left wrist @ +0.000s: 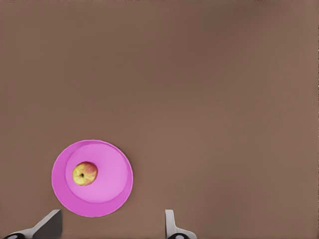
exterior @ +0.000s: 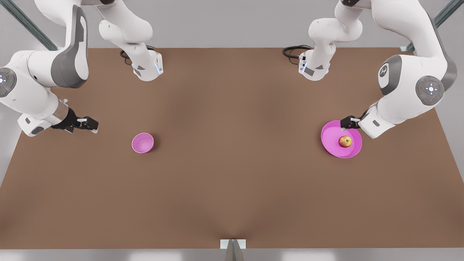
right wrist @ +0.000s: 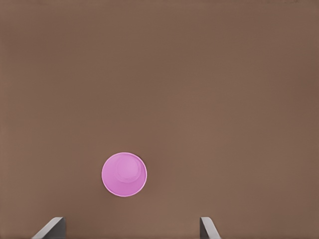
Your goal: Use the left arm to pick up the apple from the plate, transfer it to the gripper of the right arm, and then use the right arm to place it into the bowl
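While apple [left wrist: 84,174] sits on plate [left wrist: 119,196], left end effector [left wrist: 112,226] wide; right end effector [right wrist: 132,230] wide near bowl [right wrist: 124,174].

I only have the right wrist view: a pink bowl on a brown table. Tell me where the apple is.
Observer: The apple lies on the plate, at the front view's right, far from the bowl.
Operator: Report the left arm.
Observer: The left arm hangs by the plate's edge, jaws open, clear of the apple.
Operator: Describe my own arm from outside.
Observer: The right arm waits at the front view's left, off to the bowl's side.
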Robot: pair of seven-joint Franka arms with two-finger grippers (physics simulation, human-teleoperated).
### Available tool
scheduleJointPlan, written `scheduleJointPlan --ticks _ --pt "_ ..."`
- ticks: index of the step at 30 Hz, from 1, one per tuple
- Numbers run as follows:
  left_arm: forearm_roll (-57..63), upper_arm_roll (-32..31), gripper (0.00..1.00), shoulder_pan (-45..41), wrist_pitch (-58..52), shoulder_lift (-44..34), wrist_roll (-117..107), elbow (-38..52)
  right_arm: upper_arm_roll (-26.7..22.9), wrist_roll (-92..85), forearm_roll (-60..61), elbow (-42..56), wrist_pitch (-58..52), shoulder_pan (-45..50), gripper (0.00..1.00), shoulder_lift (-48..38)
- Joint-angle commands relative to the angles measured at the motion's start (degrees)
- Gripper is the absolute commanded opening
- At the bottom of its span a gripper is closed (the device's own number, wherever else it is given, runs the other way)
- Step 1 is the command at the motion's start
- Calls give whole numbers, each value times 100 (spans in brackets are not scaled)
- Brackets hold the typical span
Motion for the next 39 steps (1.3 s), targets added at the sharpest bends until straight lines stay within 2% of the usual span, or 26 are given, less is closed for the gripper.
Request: scheduleJointPlan --ticks 1,2,3,4,7,9,12,16,22,39 --pt "-42 -1 100 -12 125 -30 -276 -23 0 -4 5 7 32 -1 100 -6" --pt "-42 -1 100 -3 203 -118 -276 -189 0 -4 5 7 32 -1 100 -6" --pt "-42 -1 100 119 1062 -512 -276 -1144 0 -4 5 7 32 -1 100 -6" --pt "-42 7 100 216 1486 -698 -268 -1710 0 -4 5 7 32 -1 100 -6" --pt "-42 192 100 418 3323 -830 -259 -3283 0 -4 5 7 32 -10 100 -6" --pt "-42 227 100 638 4343 -690 -268 -4004 0 -4 5 -2 32 -10 100 -6" --pt "-42 491 100 682 4668 -417 -268 -4329 0 -4 5 -2 32 -10 100 -6" --pt "-42 491 100 1051 5020 -13 -57 -4400 0 -4 5 -2 32 -10 100 -6" --pt "-77 526 100 1069 5591 347 -57 -4707 -9 -12 5 7 32 -19 100 -6" --pt "-147 605 100 1122 6084 1156 -57 -4734 -18 -4 5 -2 14 -19 100 -6"
